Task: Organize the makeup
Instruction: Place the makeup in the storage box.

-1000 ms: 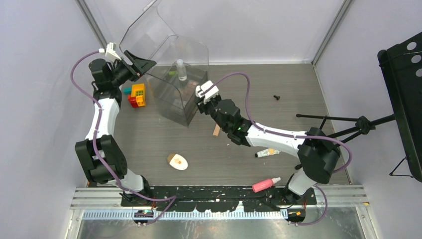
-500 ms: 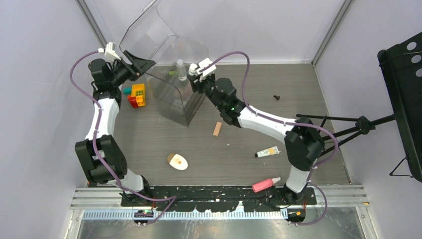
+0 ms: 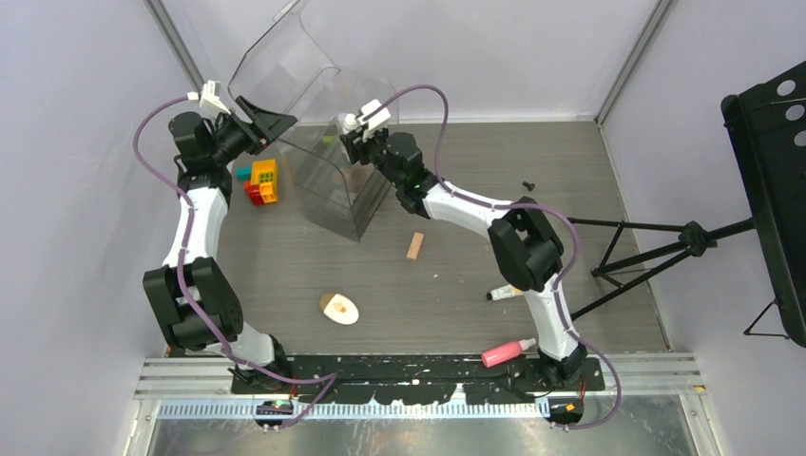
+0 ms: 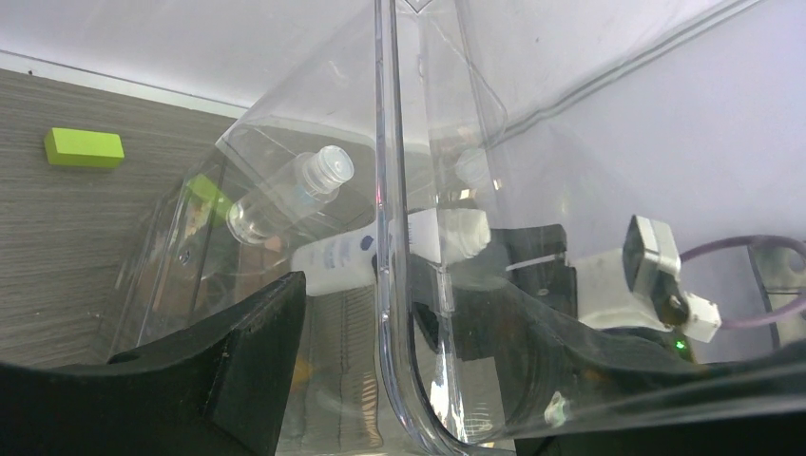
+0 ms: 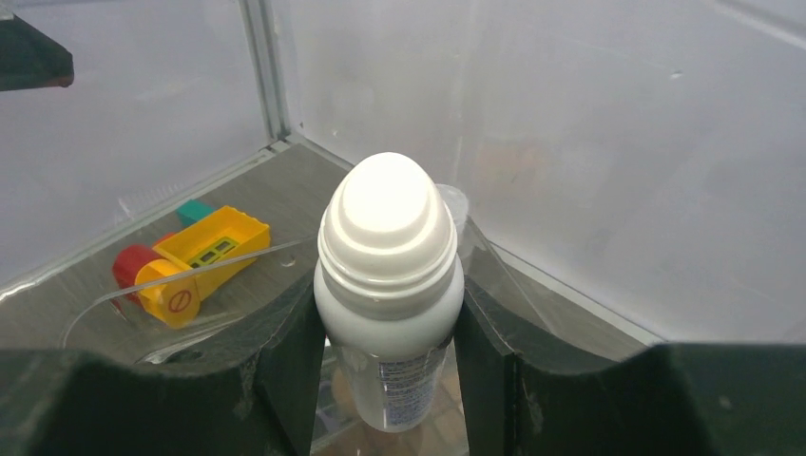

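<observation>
A white bottle (image 5: 388,275) with a domed cap stands upright between my right gripper's fingers (image 5: 295,351), and the right gripper (image 5: 388,304) is shut on it. In the top view that gripper (image 3: 354,133) hovers over the open top of the clear case (image 3: 333,204). Inside the case lies a clear bottle (image 4: 290,195). My left gripper (image 4: 390,370) straddles the raised lid's rim (image 4: 382,190) and holds the lid (image 3: 276,57) tilted back. On the table lie a peach sponge (image 3: 414,246), a white oval compact (image 3: 340,309), a cream tube (image 3: 510,291) and a pink bottle (image 3: 508,352).
Colourful toy bricks (image 3: 260,180) sit left of the case, also showing in the right wrist view as yellow and red bricks (image 5: 190,261). A green block (image 4: 84,147) lies behind. A small black piece (image 3: 528,185) and a black tripod (image 3: 646,252) are to the right.
My right arm has moved sideways from the right edge of the case to over its open top, carrying the white bottle. The left arm and the lid have stayed put.
</observation>
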`<state>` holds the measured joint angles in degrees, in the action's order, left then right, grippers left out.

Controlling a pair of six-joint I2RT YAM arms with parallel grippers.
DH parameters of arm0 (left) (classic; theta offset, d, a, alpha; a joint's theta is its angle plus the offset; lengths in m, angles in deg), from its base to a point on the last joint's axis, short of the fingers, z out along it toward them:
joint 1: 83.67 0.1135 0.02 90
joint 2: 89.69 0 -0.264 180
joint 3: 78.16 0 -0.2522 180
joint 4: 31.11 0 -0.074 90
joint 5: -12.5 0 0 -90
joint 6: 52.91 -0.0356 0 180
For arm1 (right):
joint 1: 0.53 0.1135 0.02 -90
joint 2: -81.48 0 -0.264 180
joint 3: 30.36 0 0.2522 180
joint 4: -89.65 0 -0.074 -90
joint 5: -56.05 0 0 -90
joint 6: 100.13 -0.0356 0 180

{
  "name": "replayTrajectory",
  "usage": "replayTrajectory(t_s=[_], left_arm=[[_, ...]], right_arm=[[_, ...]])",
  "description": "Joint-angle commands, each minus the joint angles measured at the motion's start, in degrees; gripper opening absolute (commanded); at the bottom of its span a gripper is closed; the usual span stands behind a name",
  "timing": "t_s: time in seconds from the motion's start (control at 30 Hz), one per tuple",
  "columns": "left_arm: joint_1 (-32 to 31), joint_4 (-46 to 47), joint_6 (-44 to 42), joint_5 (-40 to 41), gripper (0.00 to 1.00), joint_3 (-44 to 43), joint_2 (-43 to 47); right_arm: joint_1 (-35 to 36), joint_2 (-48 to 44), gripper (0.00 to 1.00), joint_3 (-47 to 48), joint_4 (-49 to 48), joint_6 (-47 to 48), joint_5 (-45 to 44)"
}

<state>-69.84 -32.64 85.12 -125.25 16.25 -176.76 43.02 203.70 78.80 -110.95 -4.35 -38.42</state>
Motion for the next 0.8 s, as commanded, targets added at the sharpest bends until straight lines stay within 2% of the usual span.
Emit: replayTrajectory(t_s=[0.0, 0.4, 0.77], left_arm=[[0.2, 2.8, 0.5, -1.7, 0.72, 0.1, 2.4], [0.2, 4.1, 1.6, -2.1, 0.72, 0.4, 2.3], [0.2, 4.6, 2.0, -2.2, 0.72, 0.5, 2.2]], right_arm=[[0.3, 1.8, 0.01, 7.3, -5.3, -2.8, 3.6], [0.3, 10.9, 0.01, 18.2, -3.1, -3.5, 9.8], [0.3, 16.1, 0.03, 25.9, 2.4, -2.4, 9.9]])
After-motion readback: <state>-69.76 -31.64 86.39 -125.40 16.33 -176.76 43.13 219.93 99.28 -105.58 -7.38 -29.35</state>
